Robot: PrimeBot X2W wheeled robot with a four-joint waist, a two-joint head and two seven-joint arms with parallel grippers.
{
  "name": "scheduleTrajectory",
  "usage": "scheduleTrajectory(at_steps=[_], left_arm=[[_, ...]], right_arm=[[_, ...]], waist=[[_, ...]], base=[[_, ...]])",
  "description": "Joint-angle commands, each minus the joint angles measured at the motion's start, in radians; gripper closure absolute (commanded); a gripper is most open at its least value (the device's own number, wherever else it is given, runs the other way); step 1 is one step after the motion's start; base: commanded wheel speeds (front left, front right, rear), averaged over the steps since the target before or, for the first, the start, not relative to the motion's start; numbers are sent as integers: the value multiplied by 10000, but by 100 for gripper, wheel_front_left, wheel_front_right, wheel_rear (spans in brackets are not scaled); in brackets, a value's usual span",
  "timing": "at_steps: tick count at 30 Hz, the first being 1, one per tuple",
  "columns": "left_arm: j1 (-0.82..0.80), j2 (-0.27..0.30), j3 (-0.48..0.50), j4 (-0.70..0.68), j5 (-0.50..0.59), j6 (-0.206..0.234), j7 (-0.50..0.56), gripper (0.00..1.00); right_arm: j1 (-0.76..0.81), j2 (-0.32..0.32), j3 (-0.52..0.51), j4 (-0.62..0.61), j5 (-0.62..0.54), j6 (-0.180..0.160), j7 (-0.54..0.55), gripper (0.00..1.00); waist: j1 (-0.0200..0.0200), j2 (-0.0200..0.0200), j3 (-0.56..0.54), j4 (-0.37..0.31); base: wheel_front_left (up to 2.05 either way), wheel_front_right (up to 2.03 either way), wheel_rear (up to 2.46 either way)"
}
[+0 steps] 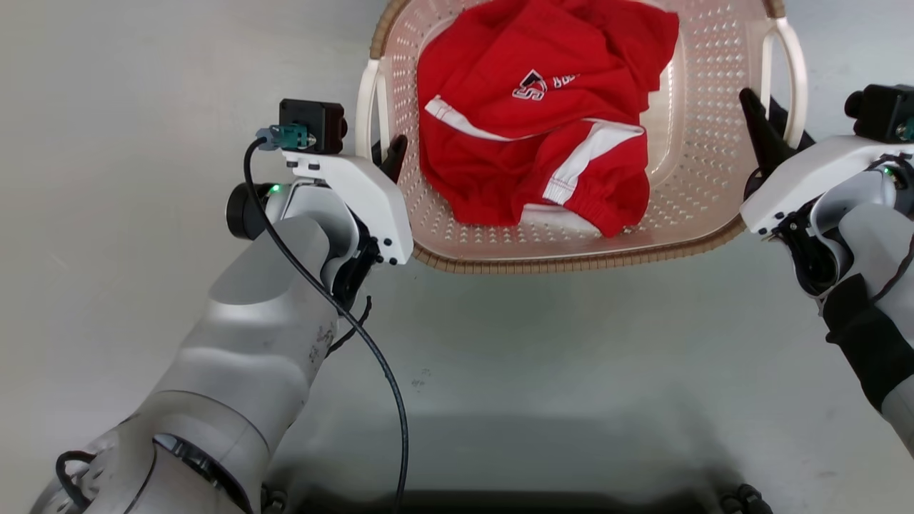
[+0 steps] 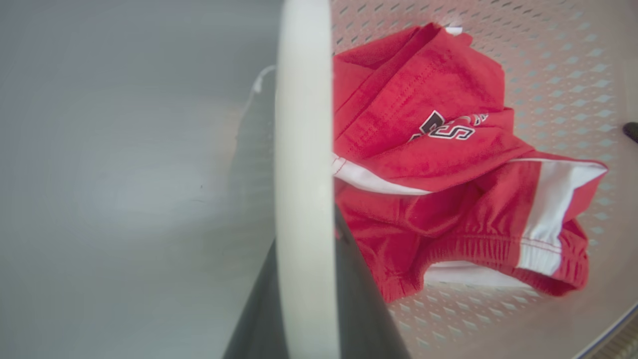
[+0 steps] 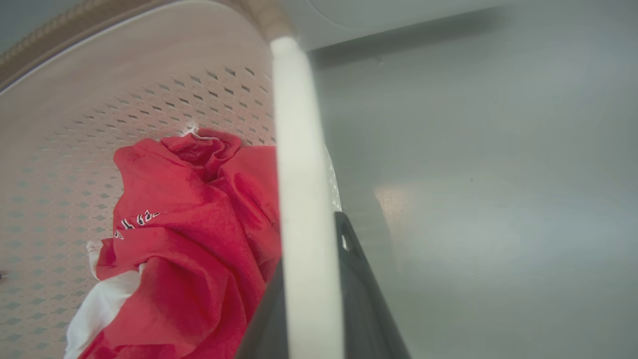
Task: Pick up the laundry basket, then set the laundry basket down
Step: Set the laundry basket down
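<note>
Laundry basket [image 1: 571,260] centred ahead over grey floor [image 1: 143,107], long axis left to right, red garment [image 1: 543,107] inside. Left gripper [image 1: 391,155] clamped on left white handle [image 1: 368,100], right gripper [image 1: 764,135] on right handle [image 1: 796,78]; each arm equally near, so level motion needed.

sports clothing [image 1: 535,128] is lying bunched up inside the laundry basket [image 1: 700,178], left gripper [image 1: 391,153] is sitting around its left handle [image 1: 368,107], right gripper [image 1: 757,121] is sitting around the right handle [image 1: 792,71]
</note>
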Motion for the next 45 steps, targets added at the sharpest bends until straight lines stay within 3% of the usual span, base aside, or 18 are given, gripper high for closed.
scheduleTrajectory(at_steps=[1,8,17,18,19,20,33,45], left_arm=[[117,1029,38,342,131,59,-159,100],[74,900,-245,361,124,59,-304,100],[-18,885,-493,311,-41,59,-389,100],[-41,890,-477,338,-90,59,-383,100],[-98,910,-461,367,-108,59,-500,35],[-104,907,-434,395,-167,59,-503,0],[-214,725,-512,328,-470,59,-1127,0],[-222,673,-576,161,-738,59,-1546,0]], right_arm=[[518,-1242,-783,60,-462,-220,-323,100],[1114,-931,-1780,-326,-1675,-220,-323,100],[1368,-680,-2308,-580,-2256,-220,-323,100],[1392,-648,-2338,-635,-2234,-220,-323,75],[1397,-620,-2330,-762,-2238,-220,-323,0],[1442,-569,-2252,-891,-2193,-220,-323,0],[1704,-1211,-175,-2946,-612,-220,-254,0],[1410,-1602,756,-3373,231,-220,-306,0]], waist=[[-2,0,299,138],[-2,0,449,247],[-2,0,564,264],[-2,0,566,262],[-2,0,575,247],[-2,0,576,232],[-2,0,648,202],[-2,0,667,174]], base=[[0,0,0],[0,0,0],[0,0,0],[0,0,0],[0,0,0],[0,0,0],[0,0,0],[0,0,0]])
